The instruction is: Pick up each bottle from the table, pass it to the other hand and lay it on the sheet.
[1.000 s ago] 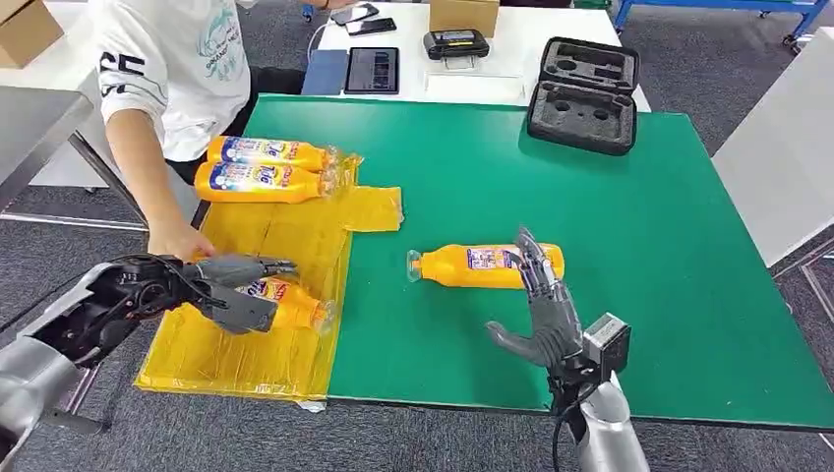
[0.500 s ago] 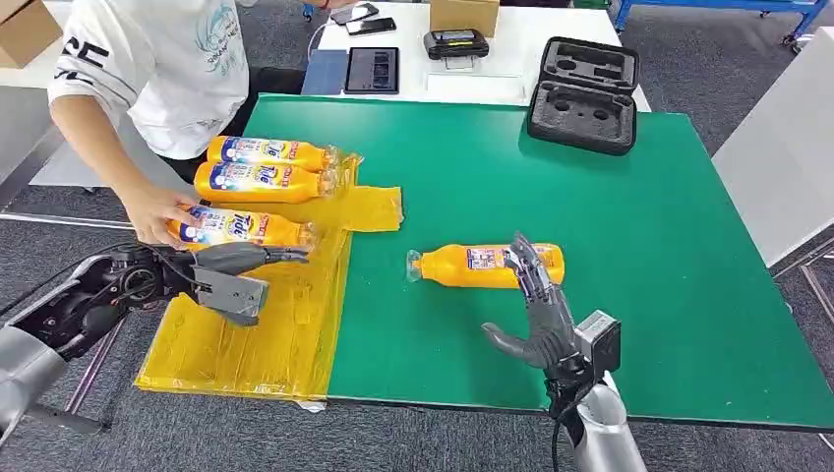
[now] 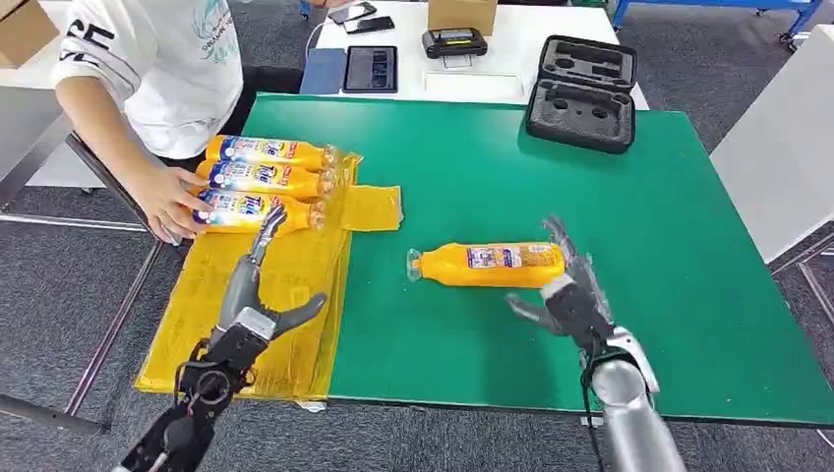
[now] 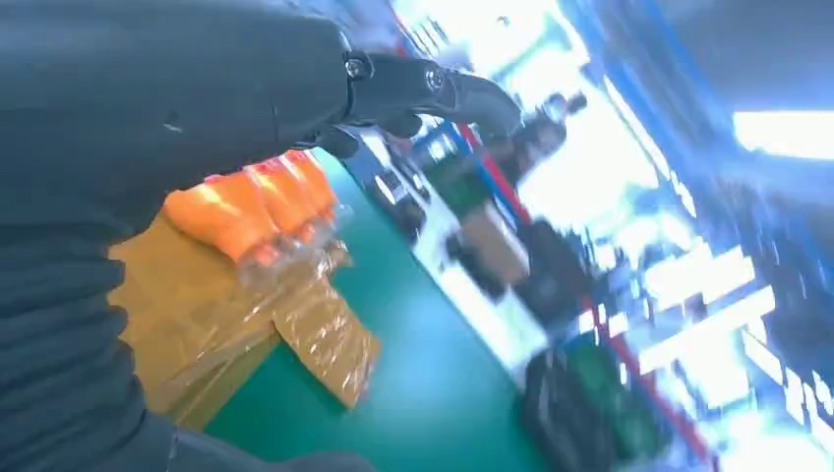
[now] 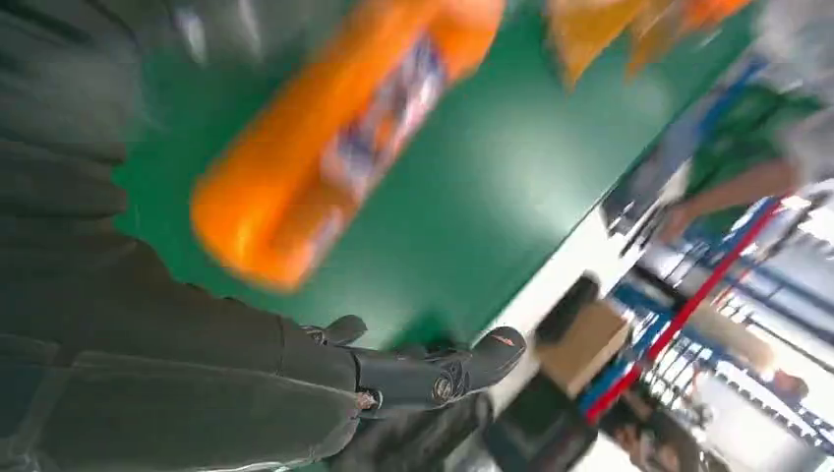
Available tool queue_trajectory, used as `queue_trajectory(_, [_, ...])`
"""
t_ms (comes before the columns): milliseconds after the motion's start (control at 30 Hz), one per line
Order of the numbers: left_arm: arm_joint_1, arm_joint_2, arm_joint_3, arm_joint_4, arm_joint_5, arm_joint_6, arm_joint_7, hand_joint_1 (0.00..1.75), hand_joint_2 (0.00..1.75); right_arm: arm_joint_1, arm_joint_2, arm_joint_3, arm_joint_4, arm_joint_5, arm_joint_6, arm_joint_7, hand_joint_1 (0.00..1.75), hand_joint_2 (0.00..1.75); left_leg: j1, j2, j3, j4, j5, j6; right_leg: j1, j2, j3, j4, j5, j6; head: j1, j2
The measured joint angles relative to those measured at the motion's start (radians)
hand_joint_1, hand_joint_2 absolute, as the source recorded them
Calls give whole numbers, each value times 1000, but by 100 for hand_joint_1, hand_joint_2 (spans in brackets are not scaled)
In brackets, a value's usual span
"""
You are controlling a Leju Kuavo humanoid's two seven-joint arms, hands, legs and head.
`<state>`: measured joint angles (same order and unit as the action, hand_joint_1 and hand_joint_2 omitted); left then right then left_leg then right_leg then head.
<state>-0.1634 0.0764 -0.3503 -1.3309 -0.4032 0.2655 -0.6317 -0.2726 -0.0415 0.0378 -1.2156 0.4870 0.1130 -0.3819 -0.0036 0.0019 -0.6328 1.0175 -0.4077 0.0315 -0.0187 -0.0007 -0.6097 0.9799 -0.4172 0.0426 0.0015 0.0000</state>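
One orange bottle (image 3: 489, 264) lies on its side on the green table (image 3: 669, 246), cap pointing left; it shows blurred in the right wrist view as bottle (image 5: 325, 147). My right hand (image 3: 568, 293) hovers open just beside its base end, fingers spread, holding nothing. Three orange bottles (image 3: 258, 178) lie side by side at the far end of the yellow sheet (image 3: 285, 339). A person's hand (image 3: 173, 200) rests on the nearest of them. My left hand (image 3: 258, 300) is open over the sheet, fingers pointing toward those bottles (image 4: 246, 206).
A person in a white shirt (image 3: 162, 69) sits at the table's far left corner. A black foam case (image 3: 582, 93) sits at the far edge. A tablet (image 3: 371, 69), a black device (image 3: 455, 44) and a cardboard box (image 3: 462, 14) lie on the white table behind.
My left hand let go of the bottle on the sheet and the arm swung in below. The person moved that bottle up beside the other two. My right hand shifted right, by the bottle's base.
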Motion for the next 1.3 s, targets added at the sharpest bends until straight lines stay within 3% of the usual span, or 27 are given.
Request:
queue_trajectory(200, [77,-75,86,-73,-13,29,2,0,175,-129,-34,0,146,43,-23,-3,0,175,1,-1,0,0,2,1,2,-1,1,1,1,1,0,0])
queue_trajectory(433, [94,-102,117,-97,-16,32,0,0,175,-155,-40,6,202,52,-32,-6,0,175,3,-1,-1,0,2,0,3,-2,1,1,1,1,0,0])
queue_trajectory(600, [100,-119,135,-111,-34,49,-6,0,175,-245,-42,46,316,82,-26,-11,0,175,3,-1,-2,0,2,0,2,-1,0,1,1,1,0,0])
queue_trajectory(833, [100,-134,143,-112,-47,51,-1,0,175,-377,-26,161,543,138,65,-19,0,175,3,-1,-1,0,3,1,3,-2,0,1,1,1,0,0])
queue_trajectory(967, [98,-137,149,-107,-45,52,3,0,175,-430,-14,239,651,184,133,27,0,175,3,-1,-2,0,3,1,3,-2,0,1,1,1,0,0])
queue_trajectory(1167, [98,-139,149,-92,-41,58,6,0,175,-505,-7,322,751,205,238,81,0,175,3,-2,-2,0,3,1,3,-2,0,1,1,1,0,0])
queue_trajectory(1300, [98,-139,150,-79,-36,71,11,0,175,-540,-7,363,785,218,247,112,0,175,3,-2,-2,0,3,1,3,-2,0,1,1,1,0,0])
